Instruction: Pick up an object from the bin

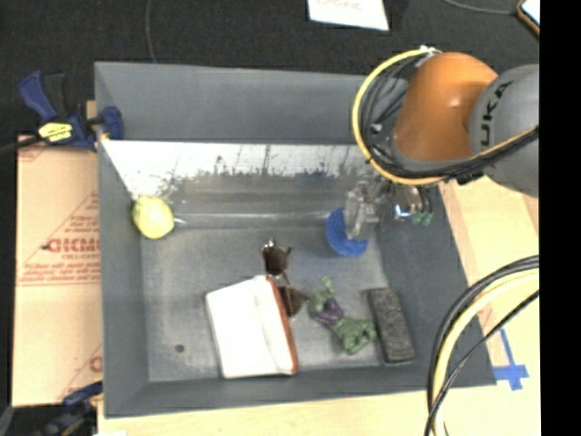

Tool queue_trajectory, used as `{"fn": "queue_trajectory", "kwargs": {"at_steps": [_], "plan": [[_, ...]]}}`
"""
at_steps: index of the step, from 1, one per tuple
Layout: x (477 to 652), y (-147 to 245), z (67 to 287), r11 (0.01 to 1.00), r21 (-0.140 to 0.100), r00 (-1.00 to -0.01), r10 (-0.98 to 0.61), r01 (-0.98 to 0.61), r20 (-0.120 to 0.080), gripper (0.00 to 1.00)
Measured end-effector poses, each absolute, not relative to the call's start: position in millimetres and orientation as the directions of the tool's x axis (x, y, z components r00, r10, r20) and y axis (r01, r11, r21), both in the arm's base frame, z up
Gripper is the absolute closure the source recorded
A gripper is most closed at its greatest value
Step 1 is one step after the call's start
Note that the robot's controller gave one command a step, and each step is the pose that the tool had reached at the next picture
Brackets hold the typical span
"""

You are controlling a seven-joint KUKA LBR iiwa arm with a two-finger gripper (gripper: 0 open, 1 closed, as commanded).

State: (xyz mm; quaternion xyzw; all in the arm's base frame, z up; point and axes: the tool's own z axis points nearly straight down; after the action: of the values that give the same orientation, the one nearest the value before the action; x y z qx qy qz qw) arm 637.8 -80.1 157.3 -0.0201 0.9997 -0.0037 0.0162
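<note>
I saw my claw (361, 214) just over the small round blue plastic disc (348, 240) at two o'clock in the grey metal bin (227, 107); I couldn't tell its opening, and nothing was lifted yet.

Kinda dim overall, with a bright glare streak across the far wall of the bin (238, 160) and a soft sheen on the orange cover (438, 98).

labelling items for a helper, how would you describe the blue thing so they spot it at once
Look in the grey bin, on its right side near the back wall, just below the arm's orange cover. The round blue thing lies there, the only blue item; the nearest toy is green.
</note>
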Motion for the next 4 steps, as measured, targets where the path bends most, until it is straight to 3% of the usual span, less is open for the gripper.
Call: {"fn": "queue_trajectory", "kwargs": {"at_steps": [1,2,3,4], "plan": [[646.9,-78,159,1.0,-0.004,-0.999,-0.013,-0.013,-0.03,1.0],[636.4,-73,178,0.998,-0.01,-0.998,-0.056,-0.056,-0.041,1.0],[644.0,-66,177,0.999,-0.009,-0.998,-0.054,-0.053,-0.039,1.0],[614.4,-64,278,0.969,-0.017,-0.968,-0.246,-0.246,-0.036,1.0]]}}
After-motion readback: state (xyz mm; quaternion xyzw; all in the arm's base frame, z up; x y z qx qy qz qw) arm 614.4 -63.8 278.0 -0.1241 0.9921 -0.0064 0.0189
